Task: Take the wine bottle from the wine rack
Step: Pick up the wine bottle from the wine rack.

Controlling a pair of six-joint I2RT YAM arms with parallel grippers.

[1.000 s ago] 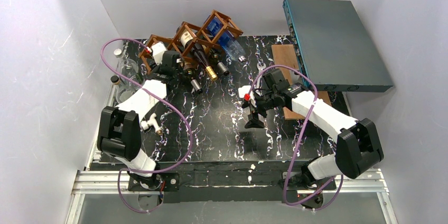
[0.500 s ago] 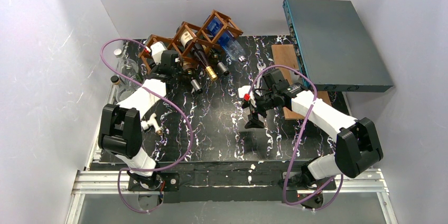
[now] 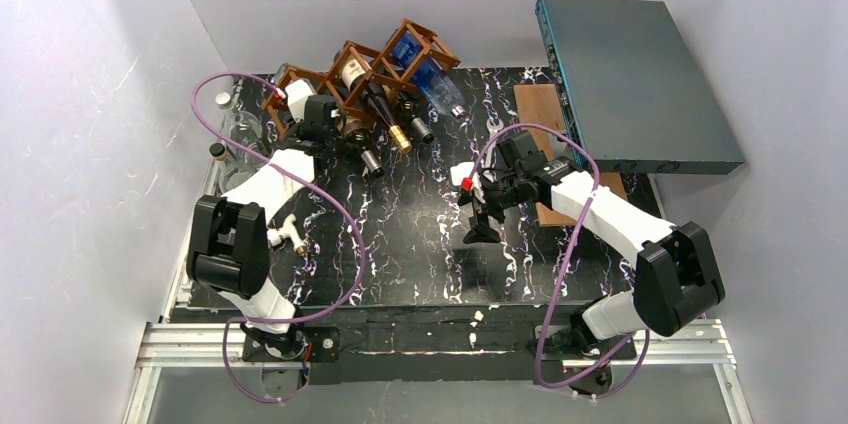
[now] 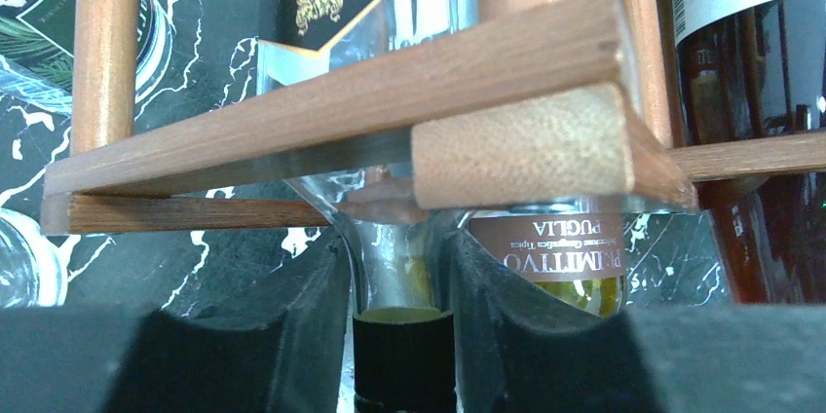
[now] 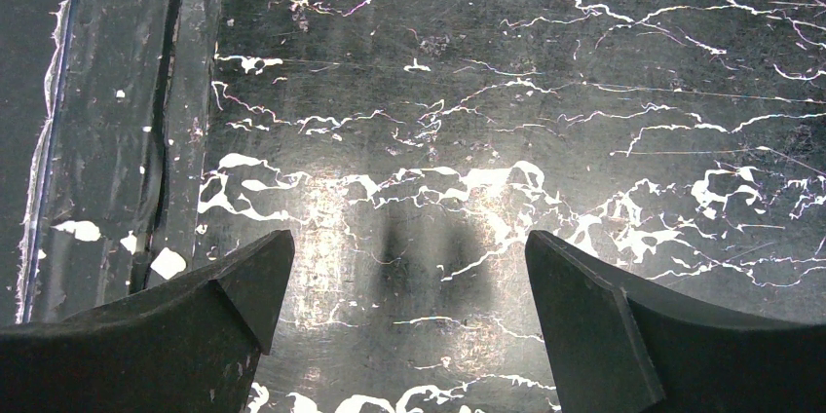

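The reddish-brown lattice wine rack (image 3: 428, 36) stands at the back of the table with several bottles in its cells. My left gripper (image 3: 320, 116) is at its left end. In the left wrist view the rack's wooden bars (image 4: 390, 92) cross just above my left gripper (image 4: 397, 243). Its fingers (image 4: 312, 296) are shut on the clear neck of a wine bottle (image 4: 394, 277) with a black cap, which lies in the leftmost cell. My right gripper (image 3: 479, 219) is open and empty over the bare table, also in its wrist view (image 5: 409, 257).
A dark bottle with a gold cap (image 3: 385, 114) and a blue bottle (image 3: 425, 69) lie in the rack. A brown-labelled bottle (image 4: 545, 257) lies right of my left fingers. Glass jars (image 3: 232, 124) stand at the left edge. A wooden board (image 3: 545, 114) and a grey box (image 3: 630, 79) are at the right.
My left gripper has edged slightly further toward the rack's left end. The right arm has not moved.
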